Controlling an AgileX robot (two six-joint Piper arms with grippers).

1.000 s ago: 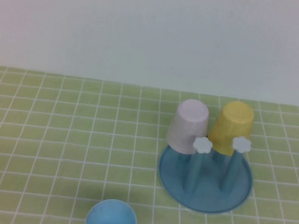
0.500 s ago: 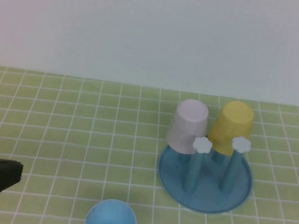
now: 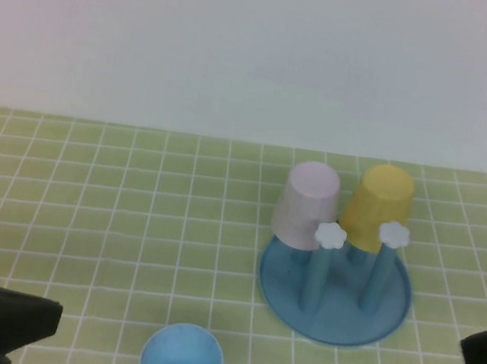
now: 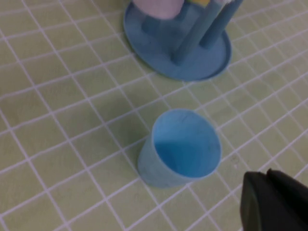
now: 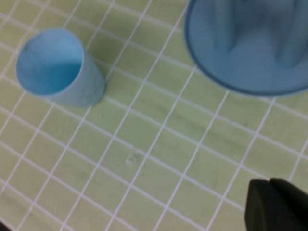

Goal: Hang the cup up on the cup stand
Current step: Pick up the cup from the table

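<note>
Green grid-tiled worktop [image 3: 107,215], plain white wall behind.

Cup [image 3: 182,360]: light blue, upright, mouth up, stands on worktop at near edge, roughly centre. Not held, nothing touching it.

Cup stand [image 3: 390,309]: round blue tray w/ upright pegs, beyond cup and to robot's right, apart from it. Two front pegs bare, each topped by white flower cap [image 3: 331,236]. Pale pink cup [image 3: 307,205] and yellow cup [image 3: 377,207] sit inverted on back pegs, side by side, yellow to the right.

Left claw [image 3: 20,317]: raised at near-left of worktop, left of cup, near but not touching. Clenched, nothing in it. Wrist view shows only dark tip [image 4: 274,202] beside cup.

Right claw [image 3: 486,361]: at right edge, beside tray, clear of it. Clenched, empty. Dark tip [image 5: 276,204] visible in own wrist view.
</note>
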